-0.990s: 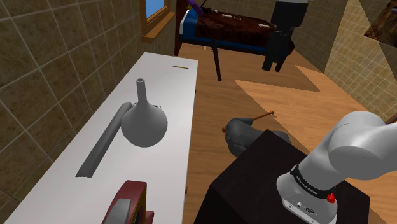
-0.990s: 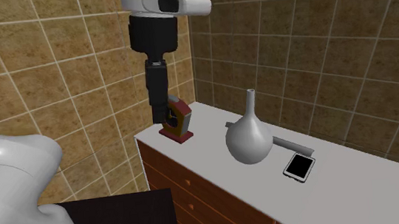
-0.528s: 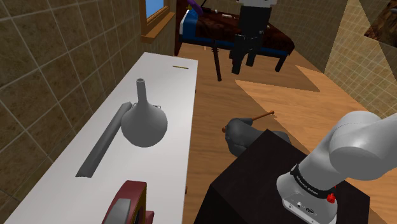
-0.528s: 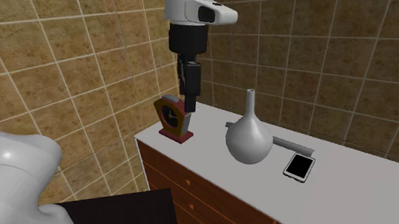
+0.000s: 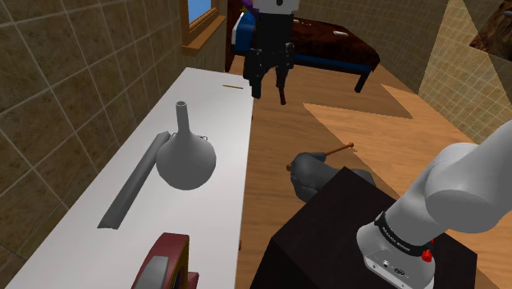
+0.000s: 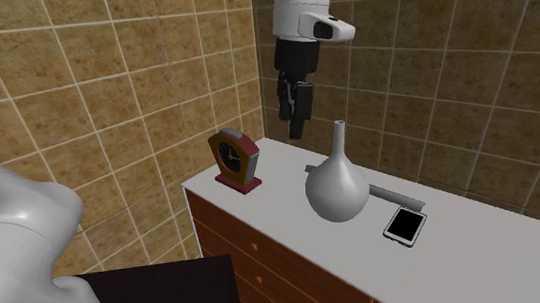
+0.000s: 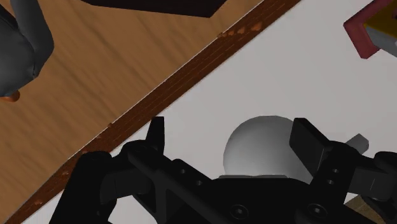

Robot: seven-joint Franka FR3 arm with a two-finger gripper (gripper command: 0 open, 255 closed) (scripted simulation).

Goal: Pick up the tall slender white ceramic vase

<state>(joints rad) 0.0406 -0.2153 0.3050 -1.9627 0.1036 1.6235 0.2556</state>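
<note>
since the earlier frames the gripper (image 5: 267,82) has been carried from right to left across the shoulder view. in the second exterior view it (image 6: 296,128) is now seen in the air between the clock (image 6: 236,158) and the vase (image 6: 336,190), above both and touching neither. its fingers (image 7: 154,130) are spread apart and nothing is grasped. in the wrist view the vase's round body (image 7: 261,149) is seen between them, well below.

the vase (image 5: 185,160) is stood upright on the white top (image 5: 205,98) of a wooden chest of drawers, which is set against a wall of brown tiles. a long grey bar (image 5: 131,189) is laid just behind the vase, and a black tablet (image 6: 405,225) lies flat beside it. the red-brown clock is placed at the end of the top nearest the stand (image 5: 345,238).

the floor is drawn as wood, with a paler patch (image 5: 386,131). a grey object (image 5: 310,172) is left on it by the stand. a window (image 5: 201,12) and a blue-framed bed (image 5: 328,45) are seen at the far end.
</note>
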